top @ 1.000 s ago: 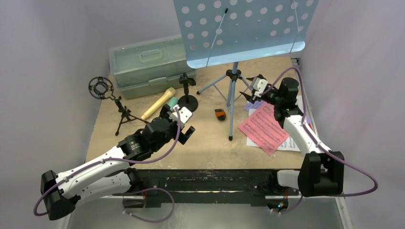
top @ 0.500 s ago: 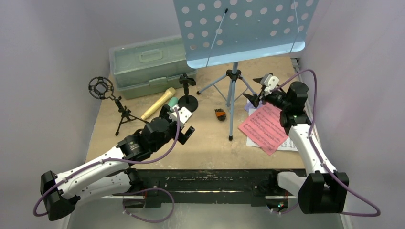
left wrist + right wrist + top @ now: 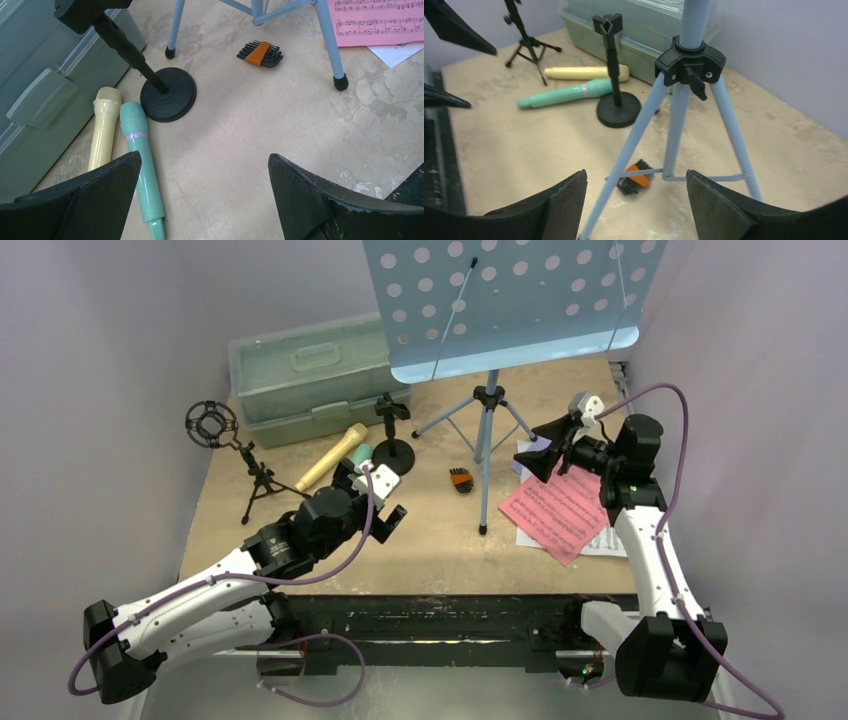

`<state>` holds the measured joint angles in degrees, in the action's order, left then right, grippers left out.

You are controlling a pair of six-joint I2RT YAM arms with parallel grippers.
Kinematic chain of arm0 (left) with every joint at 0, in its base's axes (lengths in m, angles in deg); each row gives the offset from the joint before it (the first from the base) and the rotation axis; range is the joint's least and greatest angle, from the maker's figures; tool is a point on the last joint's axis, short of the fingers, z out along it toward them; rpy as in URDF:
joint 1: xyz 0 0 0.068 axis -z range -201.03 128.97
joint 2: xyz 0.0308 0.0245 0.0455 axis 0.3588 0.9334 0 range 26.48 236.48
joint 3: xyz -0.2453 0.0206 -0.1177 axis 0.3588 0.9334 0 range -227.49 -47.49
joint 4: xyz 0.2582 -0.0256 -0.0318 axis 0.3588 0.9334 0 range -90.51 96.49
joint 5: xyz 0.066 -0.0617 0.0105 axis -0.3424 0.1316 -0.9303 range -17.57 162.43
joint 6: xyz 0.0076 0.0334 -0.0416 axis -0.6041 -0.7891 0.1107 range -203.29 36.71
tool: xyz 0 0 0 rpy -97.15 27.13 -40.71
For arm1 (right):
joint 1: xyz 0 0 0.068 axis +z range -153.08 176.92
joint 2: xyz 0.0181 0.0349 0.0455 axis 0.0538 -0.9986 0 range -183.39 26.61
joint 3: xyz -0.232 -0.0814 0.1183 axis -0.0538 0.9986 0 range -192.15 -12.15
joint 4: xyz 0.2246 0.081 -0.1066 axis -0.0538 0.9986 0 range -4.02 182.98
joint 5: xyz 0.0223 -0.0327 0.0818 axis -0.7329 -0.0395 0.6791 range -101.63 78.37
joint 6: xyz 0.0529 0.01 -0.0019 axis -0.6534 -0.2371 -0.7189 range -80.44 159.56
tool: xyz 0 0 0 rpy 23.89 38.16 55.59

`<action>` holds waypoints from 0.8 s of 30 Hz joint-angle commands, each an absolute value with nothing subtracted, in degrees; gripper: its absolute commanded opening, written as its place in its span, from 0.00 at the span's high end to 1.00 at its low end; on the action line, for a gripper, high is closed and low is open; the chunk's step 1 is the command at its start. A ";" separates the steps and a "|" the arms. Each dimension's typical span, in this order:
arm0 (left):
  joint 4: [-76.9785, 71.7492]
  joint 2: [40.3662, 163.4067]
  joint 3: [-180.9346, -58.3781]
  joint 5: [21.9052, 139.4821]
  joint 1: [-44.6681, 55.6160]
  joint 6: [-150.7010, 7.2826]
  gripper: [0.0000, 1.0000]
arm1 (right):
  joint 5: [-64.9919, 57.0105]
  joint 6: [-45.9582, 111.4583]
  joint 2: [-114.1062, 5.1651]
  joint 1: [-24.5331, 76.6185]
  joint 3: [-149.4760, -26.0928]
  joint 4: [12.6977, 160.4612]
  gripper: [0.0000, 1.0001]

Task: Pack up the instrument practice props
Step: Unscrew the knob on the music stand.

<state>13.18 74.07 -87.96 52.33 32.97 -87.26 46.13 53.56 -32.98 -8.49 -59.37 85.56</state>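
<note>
The light-blue perforated music rack (image 3: pixel 500 300) stands at the back on its tripod (image 3: pixel 690 62). My right gripper (image 3: pixel 545 445) is open and empty just right of the tripod legs, facing them (image 3: pixel 636 174). The red sheet (image 3: pixel 553 508) lies on a white sheet (image 3: pixel 605 540); a purple sheet edge (image 3: pixel 530 455) shows under the gripper. My left gripper (image 3: pixel 372 498) is open and empty (image 3: pixel 204 157), above the teal microphone (image 3: pixel 141 165), which lies beside the tan microphone (image 3: pixel 103 127). The round-base holder (image 3: pixel 392 435) and the ring-top tripod (image 3: pixel 225 445) stand upright.
A pale green case (image 3: pixel 305 375), closed, sits at the back left, just behind the microphones. A black and orange hex key set (image 3: pixel 460 479) lies between the tripod legs and the round-base holder. Walls close in the left, back and right sides.
My right arm has moved a little toward the front, and its open gripper has turned toward the rack's tripod. My left arm has barely moved.
</note>
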 commanded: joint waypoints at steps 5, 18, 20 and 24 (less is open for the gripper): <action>12.56 73.24 -88.89 52.83 32.59 -87.51 0.01 | 55.09 26.26 -34.45 -10.81 -60.83 80.35 0.26; 12.59 73.50 -88.89 52.75 32.63 -87.47 0.01 | 45.69 -11.64 -40.93 -10.82 -58.92 70.89 0.29; 12.58 73.63 -88.93 52.74 32.60 -87.51 0.01 | 43.49 -14.64 -41.88 -10.81 -59.90 72.97 0.30; 12.74 73.90 -88.96 52.59 32.59 -87.51 0.02 | 43.22 -21.00 -43.60 -10.74 -59.08 69.33 0.30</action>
<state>13.86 74.05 -87.96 52.53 32.97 -87.26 46.23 -10.89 -42.80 -10.61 -57.97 72.33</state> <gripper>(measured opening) 0.988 0.705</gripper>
